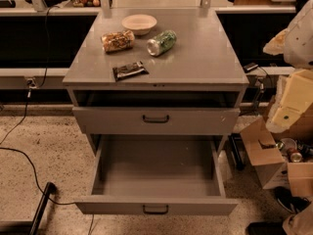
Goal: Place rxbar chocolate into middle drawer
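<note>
The rxbar chocolate (129,70) lies flat on the grey cabinet top (205,58), near its front left edge; it is dark-wrapped with pale print. The middle drawer (156,173) below is pulled far out, its long tray bare, with a small black handle (155,209) on its front. My gripper (291,102) shows as a pale shape at the right edge of the view, beside the cabinet, well to the right of the bar and above drawer level. It holds nothing that I can see.
An orange-brown can, a green can on its side (161,42) and a pale bowl (139,23) sit behind the bar. The upper drawer front (155,119) stands slightly out. A cardboard box with cans (274,160) stands on the floor at right. Cables lie on the floor at left.
</note>
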You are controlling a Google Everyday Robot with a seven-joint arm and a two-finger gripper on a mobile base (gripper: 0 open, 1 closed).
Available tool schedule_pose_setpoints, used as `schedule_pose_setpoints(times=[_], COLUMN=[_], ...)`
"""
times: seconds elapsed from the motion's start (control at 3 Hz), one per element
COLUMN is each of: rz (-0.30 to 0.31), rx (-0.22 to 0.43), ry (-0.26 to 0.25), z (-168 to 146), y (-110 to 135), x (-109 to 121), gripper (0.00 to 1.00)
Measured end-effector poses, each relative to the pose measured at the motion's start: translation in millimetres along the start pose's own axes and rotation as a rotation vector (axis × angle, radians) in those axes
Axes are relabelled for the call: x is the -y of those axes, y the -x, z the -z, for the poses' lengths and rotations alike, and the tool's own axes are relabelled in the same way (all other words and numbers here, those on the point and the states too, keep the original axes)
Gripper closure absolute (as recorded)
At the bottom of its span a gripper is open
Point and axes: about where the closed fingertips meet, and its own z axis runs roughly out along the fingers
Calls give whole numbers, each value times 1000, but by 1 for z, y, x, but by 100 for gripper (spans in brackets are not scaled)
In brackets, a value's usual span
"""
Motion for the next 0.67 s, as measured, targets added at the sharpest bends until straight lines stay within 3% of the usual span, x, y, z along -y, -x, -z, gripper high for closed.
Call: schedule_pose_setpoints(times=[0.67], rz=[-4], rx=[1], ry=[15], z=[-5], y=[0], x=[1], gripper=[0])
